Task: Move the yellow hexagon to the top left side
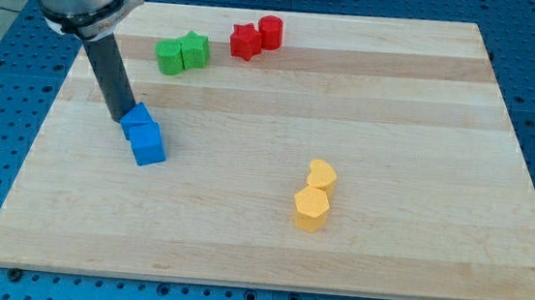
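The yellow hexagon (311, 208) lies on the wooden board (416, 114), right of centre and toward the view's bottom. A yellow heart-shaped block (321, 176) touches it just above. My rod comes down from the view's top left, and my tip (118, 118) rests on the board at the left, touching the upper left of two blue blocks. The tip is far to the left of the yellow hexagon and somewhat higher in the view.
Two blue blocks sit together at the left, one (137, 119) by my tip and a blue cube (148, 145) just below it. Two green blocks (182, 53) and two red blocks (256, 37) stand near the board's top edge.
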